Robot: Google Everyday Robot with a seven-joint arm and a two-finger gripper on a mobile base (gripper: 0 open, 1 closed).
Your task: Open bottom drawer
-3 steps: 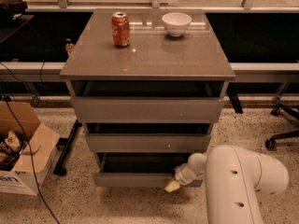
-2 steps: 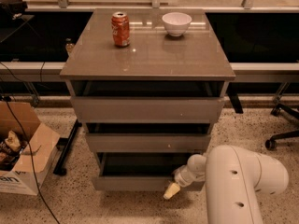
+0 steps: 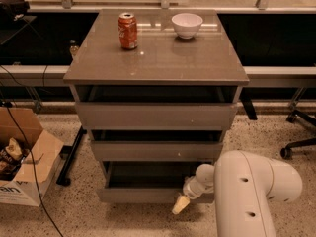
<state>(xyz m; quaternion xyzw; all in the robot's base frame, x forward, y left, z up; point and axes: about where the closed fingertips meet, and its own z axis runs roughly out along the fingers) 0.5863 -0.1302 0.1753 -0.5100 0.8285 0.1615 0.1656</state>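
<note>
Grey bottom drawer [image 3: 143, 195] stands partly out, with the gripper [image 3: 180, 204] at its front.
It is the lowest of three in the cabinet [image 3: 163, 65] and juts ahead of the middle drawer [image 3: 153, 151]. The gripper sits low at its right end; whether it is wide or narrow, I cannot tell.

Cabinet top [image 3: 158, 58] is finished glossy, bottom drawer [image 3: 143, 195] front matt. Smooth white plastic is seen on the arm [image 3: 256, 186], its gripper [image 3: 180, 206] at that drawer's right end.
</note>
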